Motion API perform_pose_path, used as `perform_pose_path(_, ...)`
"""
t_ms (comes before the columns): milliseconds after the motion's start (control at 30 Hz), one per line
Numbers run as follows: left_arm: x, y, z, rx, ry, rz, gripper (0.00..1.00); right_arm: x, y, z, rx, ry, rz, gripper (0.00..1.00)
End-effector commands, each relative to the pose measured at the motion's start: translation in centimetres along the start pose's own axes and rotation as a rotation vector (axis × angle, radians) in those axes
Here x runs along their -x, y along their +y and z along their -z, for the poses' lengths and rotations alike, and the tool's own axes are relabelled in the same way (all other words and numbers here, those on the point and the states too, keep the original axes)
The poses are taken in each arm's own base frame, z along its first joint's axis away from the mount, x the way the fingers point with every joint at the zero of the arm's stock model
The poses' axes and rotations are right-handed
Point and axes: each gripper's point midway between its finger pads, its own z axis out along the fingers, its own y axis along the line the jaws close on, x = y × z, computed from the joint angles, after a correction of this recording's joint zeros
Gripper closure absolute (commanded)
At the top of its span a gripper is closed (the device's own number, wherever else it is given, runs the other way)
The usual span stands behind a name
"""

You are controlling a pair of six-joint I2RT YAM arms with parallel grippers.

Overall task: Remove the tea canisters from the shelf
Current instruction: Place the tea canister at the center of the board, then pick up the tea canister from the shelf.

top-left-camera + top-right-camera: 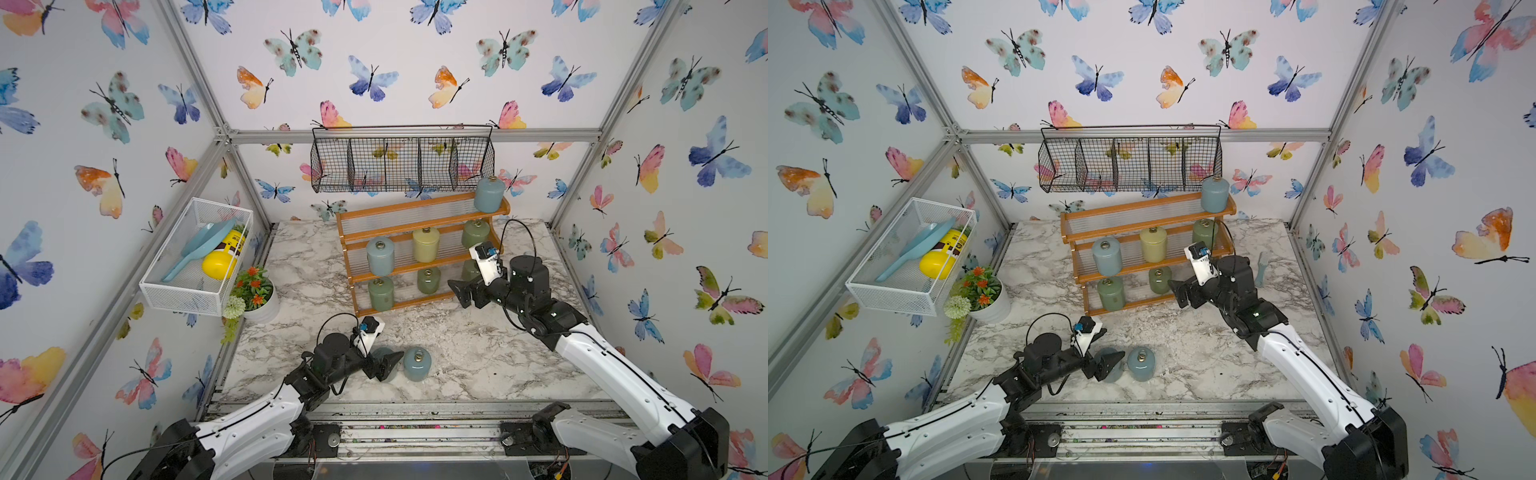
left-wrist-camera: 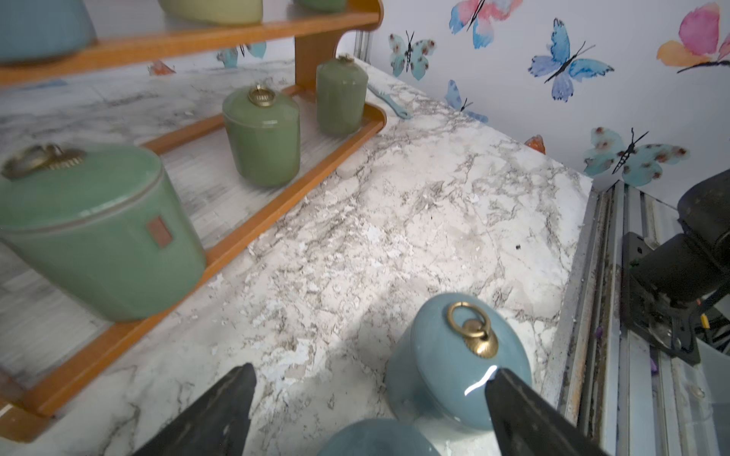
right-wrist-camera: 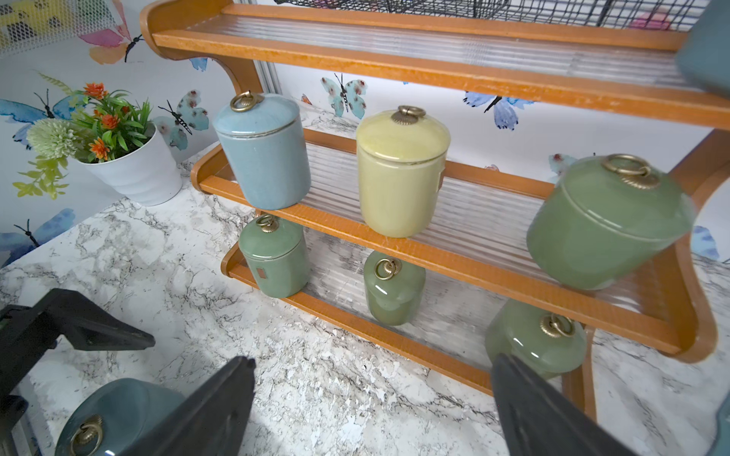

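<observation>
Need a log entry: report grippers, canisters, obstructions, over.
Both grippers open: left gripper above a glossy blue-grey lidded canister on the marble table, right gripper empty at the orange-brown wooden stepped shelf. Seven canisters on it. Nothing visibly blocking.

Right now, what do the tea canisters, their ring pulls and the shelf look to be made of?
The tea canisters look like glazed ceramic: glossy, with sharp light reflections. The ring pulls look like brass-coloured metal with a dull sheen. The shelf has an orange-brown varnished wood frame with faint grain showing. Its panels are clear and ribbed; whether plastic or glass cannot be told.
</observation>
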Motion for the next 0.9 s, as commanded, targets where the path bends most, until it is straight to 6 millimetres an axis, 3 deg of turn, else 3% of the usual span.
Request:
perform_pose_path(0, 2.0, 0.6, 0.2, 0.052, 0.006, -0.050, 0.03, 2.9, -1.7, 0.4, -0.040, -0.052, 0.010, 0.01)
perform_pose_path(333, 6.1, 2.0, -0.9, 0.092, 0.012, -0.068, 0.01, 9.1, -10.4, 0.0, -0.142, -0.136, -0.035, 0.01)
perform_pose_path(567, 8.2, 2.5, -0.7, 0.090, -0.034, -0.055, 0.00, 13.2, -13.9, -0.7, -0.149, -0.182, -0.029, 0.01)
perform_pose_path(867, 8.3, 2.4, -0.6, 0.076, -0.046, -0.049, 0.01, 15.8, -15.4, -2.6, -0.116, -0.186, 0.000, 0.01)
